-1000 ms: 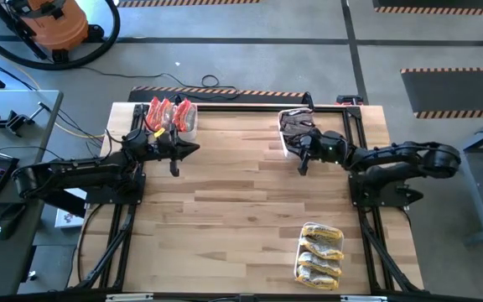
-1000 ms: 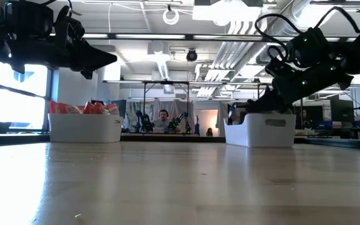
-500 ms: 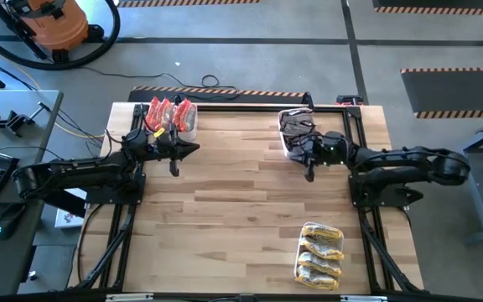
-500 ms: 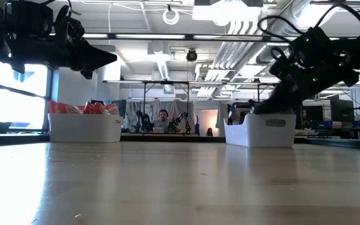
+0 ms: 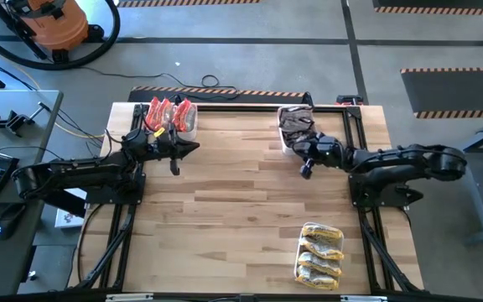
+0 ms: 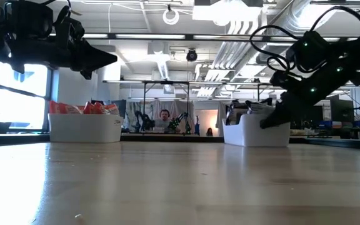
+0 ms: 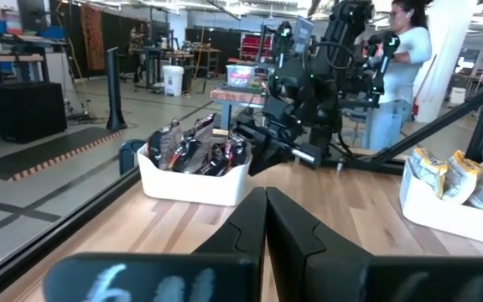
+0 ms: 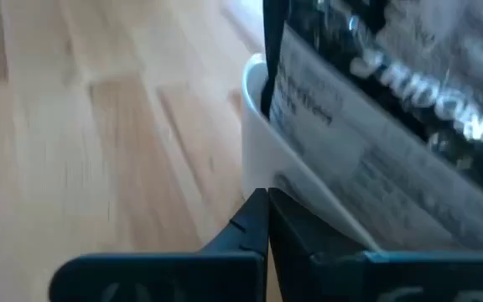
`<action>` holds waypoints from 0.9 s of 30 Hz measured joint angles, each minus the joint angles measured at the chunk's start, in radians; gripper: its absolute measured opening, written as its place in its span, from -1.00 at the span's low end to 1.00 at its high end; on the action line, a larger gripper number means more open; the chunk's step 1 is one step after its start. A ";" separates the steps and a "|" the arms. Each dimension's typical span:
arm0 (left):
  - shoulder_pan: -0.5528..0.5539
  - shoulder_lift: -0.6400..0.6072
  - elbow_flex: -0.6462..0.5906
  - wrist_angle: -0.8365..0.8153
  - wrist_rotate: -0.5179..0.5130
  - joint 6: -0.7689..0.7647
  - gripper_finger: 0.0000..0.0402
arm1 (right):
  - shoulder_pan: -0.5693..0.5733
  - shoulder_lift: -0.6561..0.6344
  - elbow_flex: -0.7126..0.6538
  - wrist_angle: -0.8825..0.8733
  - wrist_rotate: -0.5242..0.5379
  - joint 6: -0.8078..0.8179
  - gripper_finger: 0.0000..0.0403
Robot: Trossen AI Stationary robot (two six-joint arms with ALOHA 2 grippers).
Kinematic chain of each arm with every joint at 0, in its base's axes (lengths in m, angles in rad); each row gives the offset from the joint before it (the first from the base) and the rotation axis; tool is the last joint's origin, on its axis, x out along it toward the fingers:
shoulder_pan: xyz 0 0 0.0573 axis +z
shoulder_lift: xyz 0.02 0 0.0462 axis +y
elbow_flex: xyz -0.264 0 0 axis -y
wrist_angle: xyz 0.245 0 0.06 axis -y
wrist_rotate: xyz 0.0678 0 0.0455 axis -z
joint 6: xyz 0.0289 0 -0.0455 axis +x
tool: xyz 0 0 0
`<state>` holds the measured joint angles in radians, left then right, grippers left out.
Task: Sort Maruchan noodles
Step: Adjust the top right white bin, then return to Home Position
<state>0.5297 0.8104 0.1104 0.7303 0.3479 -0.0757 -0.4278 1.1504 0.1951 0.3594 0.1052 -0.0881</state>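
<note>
The Maruchan noodles lie sorted in three white bins. Red-orange packets (image 5: 170, 113) fill the far-left bin (image 6: 86, 128). Dark brown-silver packets (image 5: 296, 122) stand in the far-right bin (image 8: 288, 168). Yellow-white packets (image 5: 321, 252) lie in a bin near the front right. My left gripper (image 5: 193, 149) hovers shut and level, just on the near side of the red packets' bin, holding nothing. My right gripper (image 5: 306, 172) is shut, slanting down beside the near end of the dark packets' bin. My right gripper's shut fingertips (image 8: 267, 201) stand at the outer wall (image 8: 296, 189) of the dark packets' bin, below its rim corner, coming slanting down from the table's right side. I cannot tell whether they touch the wall.
Bare wooden tabletop (image 5: 233, 201) spreads between the three bins. Black frame rails (image 5: 367, 243) run along the table's sides. Beyond the far edge a person (image 6: 164, 119) sits at a desk, and another person (image 7: 401, 50) stands behind the right arm.
My right gripper has tipped its fingers downward and sunk a little beside the dark packets' bin, staying shut.
</note>
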 joint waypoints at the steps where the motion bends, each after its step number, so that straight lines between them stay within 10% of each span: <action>1: 0.000 0.000 0.000 0.000 0.000 0.000 -0.99 | -0.004 0.026 0.000 0.043 -0.001 0.001 -1.00; 9: 0.000 0.000 0.000 -0.002 -0.002 0.008 -0.99 | -0.034 0.181 0.000 0.291 -0.003 0.001 -1.00; 17: 0.000 0.000 0.000 -0.004 -0.001 0.009 -0.99 | -0.025 0.048 0.001 0.286 -0.070 0.009 -1.00; 27: 0.000 -0.029 -0.059 0.035 0.027 0.009 -0.99 | 0.087 -0.169 0.000 0.252 -0.420 0.022 -1.00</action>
<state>0.5293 0.7811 0.0510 0.7650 0.3752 -0.0663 -0.3405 0.9819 0.1955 0.6114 -0.3144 -0.0658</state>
